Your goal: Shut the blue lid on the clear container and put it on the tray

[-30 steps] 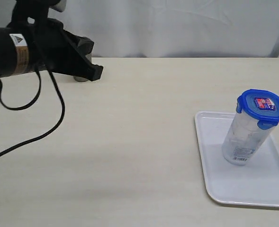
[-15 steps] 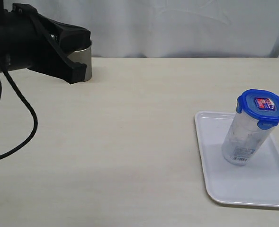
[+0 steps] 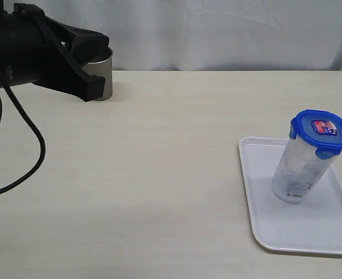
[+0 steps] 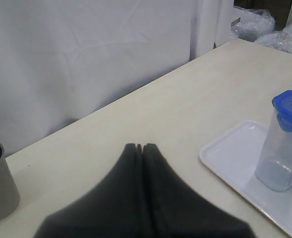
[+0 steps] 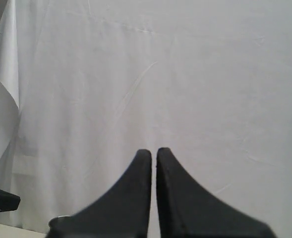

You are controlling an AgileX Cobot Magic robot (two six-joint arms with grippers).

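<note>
Both pairs of my jaws are closed and hold nothing. In the left wrist view the left jaws meet tip to tip, pressed flat together above the worktop (image 4: 185, 99). The right jaws are shut as well, with only a hairline between the tips, and they point at the white curtain (image 5: 185, 74).

The container (image 3: 298, 171) stands upright on the tray (image 3: 258, 192), inside the rim and roughly in the middle, with its barcode label low on the side that faces the exterior camera. The lid (image 3: 322, 129) sits on top of it, sticker side up, and the flap nearest that camera is folded down against the wall. The tray lies flat at the right side of the worktop, running off the right edge of the exterior view.

My left arm (image 3: 25, 58) is far from all that — up at the far left corner, well apart from the tray. Its closed jaws are in front of a steel cup (image 3: 107, 78) that stands near the curtain; I cannot tell whether they touch it. A black cable (image 3: 42, 152) loops down from the arm over the worktop's left side.
</note>
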